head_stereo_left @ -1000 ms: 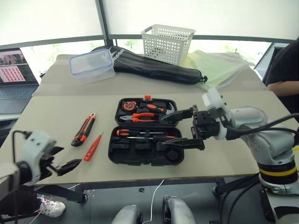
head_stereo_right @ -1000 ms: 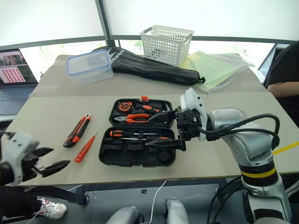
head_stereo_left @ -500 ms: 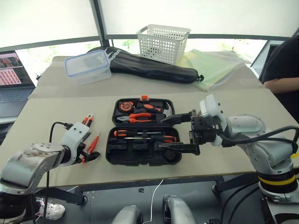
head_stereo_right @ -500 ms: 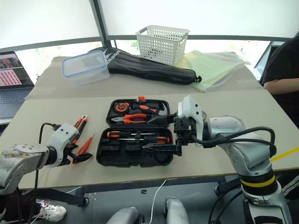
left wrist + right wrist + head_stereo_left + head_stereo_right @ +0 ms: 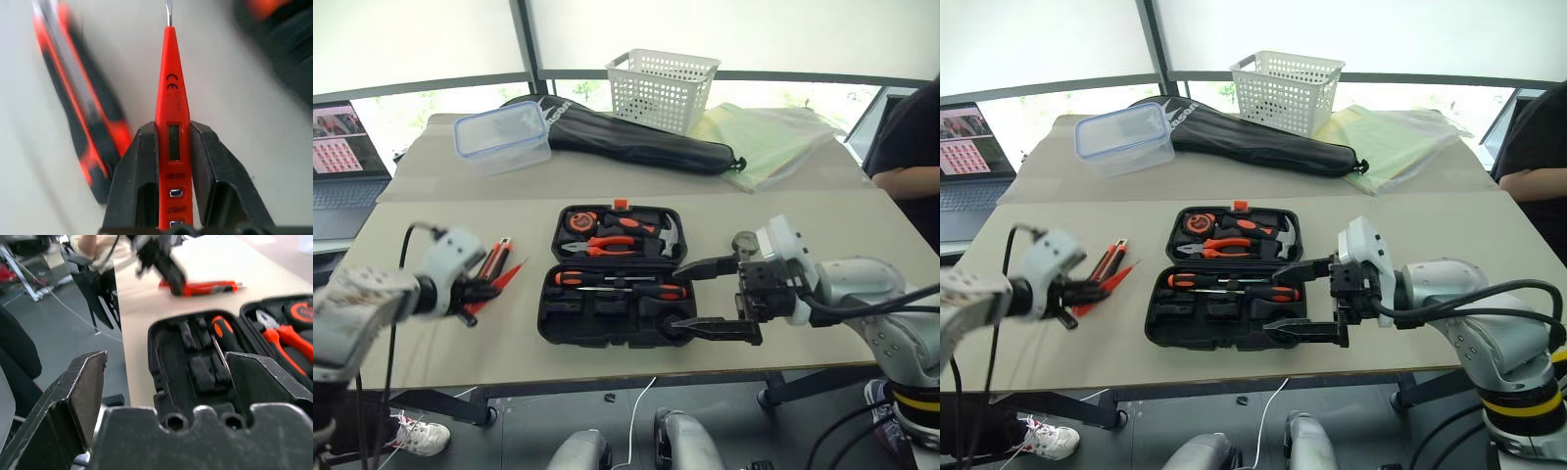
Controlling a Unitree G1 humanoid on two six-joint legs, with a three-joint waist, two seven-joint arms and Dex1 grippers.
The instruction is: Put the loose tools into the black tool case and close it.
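The black tool case (image 5: 546, 315) lies open in the middle of the table. Two orange-and-black screwdrivers (image 5: 619, 281) rest in its near half. My left gripper (image 5: 476, 291) is left of the case, shut on the slim orange tester pen (image 5: 172, 112). The pen is held just above the table with its tip towards the case. The orange-black utility knife (image 5: 493, 258) lies on the table right beside it. My right gripper (image 5: 680, 298) hovers open over the case's right end, with nothing between its fingers (image 5: 78, 391).
Pliers, a hammer and a tape measure (image 5: 582, 222) fill the case's far half. Behind it lie a long black fabric bag (image 5: 636, 142), a clear plastic box (image 5: 504, 137), a white basket (image 5: 664, 86) and a green sheet (image 5: 769, 137). There is a laptop (image 5: 342, 157) at the far left and a person (image 5: 911, 137) at the right.
My left gripper came in from over the table's near-left corner to the tester pen, shut on it and raised it. My right gripper drew back a little to the right, still open.
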